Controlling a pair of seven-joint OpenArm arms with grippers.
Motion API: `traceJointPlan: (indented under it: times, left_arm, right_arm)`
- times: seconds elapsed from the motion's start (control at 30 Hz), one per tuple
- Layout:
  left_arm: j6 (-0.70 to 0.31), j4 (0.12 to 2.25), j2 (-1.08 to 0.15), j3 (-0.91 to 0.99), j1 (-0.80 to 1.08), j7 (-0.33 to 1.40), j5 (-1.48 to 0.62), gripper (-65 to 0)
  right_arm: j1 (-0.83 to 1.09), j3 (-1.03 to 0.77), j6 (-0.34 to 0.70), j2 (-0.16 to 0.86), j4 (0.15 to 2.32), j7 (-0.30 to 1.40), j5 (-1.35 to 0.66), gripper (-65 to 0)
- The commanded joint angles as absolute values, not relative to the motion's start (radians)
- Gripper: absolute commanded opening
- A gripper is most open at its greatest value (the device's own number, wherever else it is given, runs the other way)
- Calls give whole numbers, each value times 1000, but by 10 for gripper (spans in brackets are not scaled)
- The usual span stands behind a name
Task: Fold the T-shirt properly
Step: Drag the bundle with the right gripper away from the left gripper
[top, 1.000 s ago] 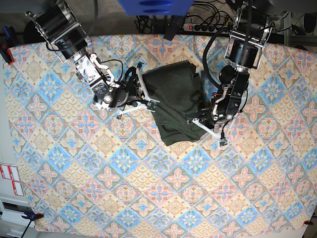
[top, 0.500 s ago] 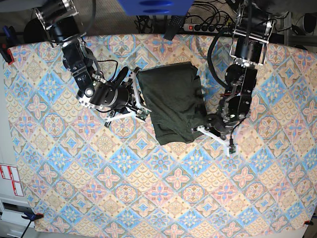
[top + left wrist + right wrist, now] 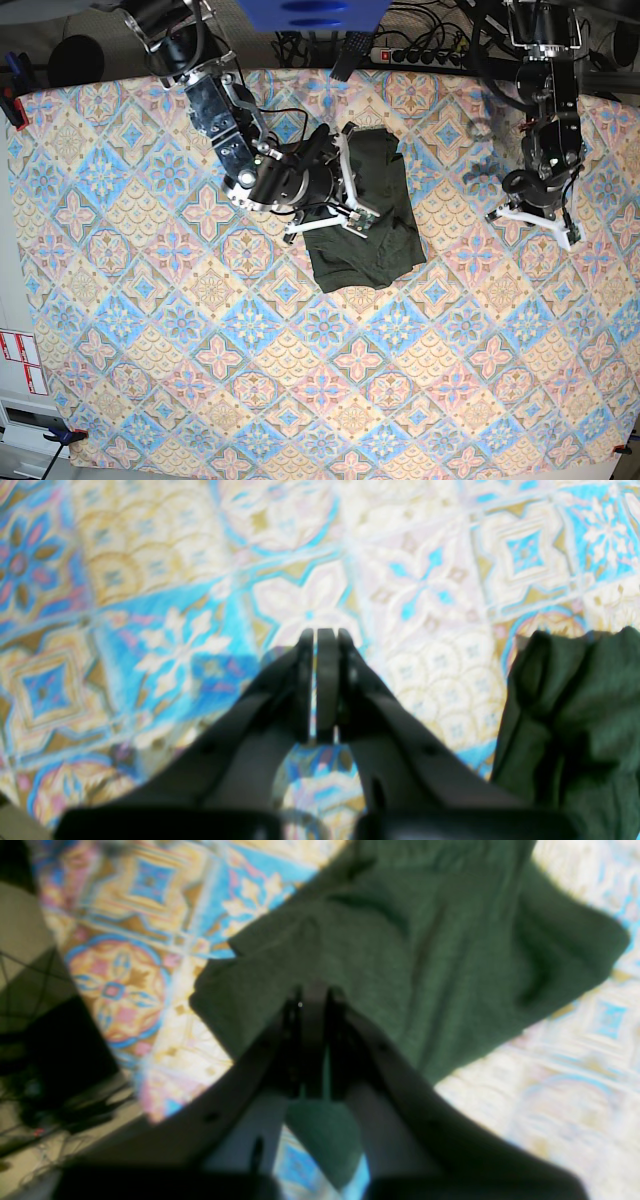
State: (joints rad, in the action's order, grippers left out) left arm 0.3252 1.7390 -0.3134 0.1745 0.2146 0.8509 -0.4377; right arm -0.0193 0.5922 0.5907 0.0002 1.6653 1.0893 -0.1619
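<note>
The dark olive-green T-shirt [image 3: 375, 235] lies folded into a compact block on the patterned tablecloth [image 3: 200, 380], a little above the middle of the base view. My right gripper [image 3: 340, 195] hangs over its left half. In the right wrist view that gripper [image 3: 312, 992] is shut, with the T-shirt [image 3: 425, 955] spread under and beyond it; I cannot see fabric pinched between the tips. My left gripper [image 3: 535, 205] is well off to the right, over bare cloth. It is shut and empty [image 3: 320, 635], with the T-shirt's edge [image 3: 575, 720] at the right of that view.
A power strip [image 3: 410, 55] and cables lie beyond the table's far edge, next to a blue object [image 3: 310, 12]. A red clamp [image 3: 10, 105] grips the tablecloth at the far left corner. Patterned cloth stretches from the shirt to the near edge.
The right arm swung from the shirt's left edge to over the shirt. The left arm left the shirt's right side and drew away to the far right. The shirt looks narrower.
</note>
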Motion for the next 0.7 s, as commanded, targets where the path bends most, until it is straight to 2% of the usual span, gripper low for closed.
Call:
traceJointPlan:
  times: [0.0, 0.4, 0.67]
  left_arm:
    - [321, 1793, -317, 211, 245, 835, -438, -650]
    - [321, 1853, -315, 236, 343, 835, -440, -650]
    - [321, 1854, -315, 237, 340, 835, -440, -650]
  right_arm:
    - [-53, 605, 595, -27, 1662, 1067, -182, -650]
    - [-154, 671, 595, -143, 1325, 1027, -180, -650]
    - [-214, 673, 595, -148, 1086, 949, -180, -650]
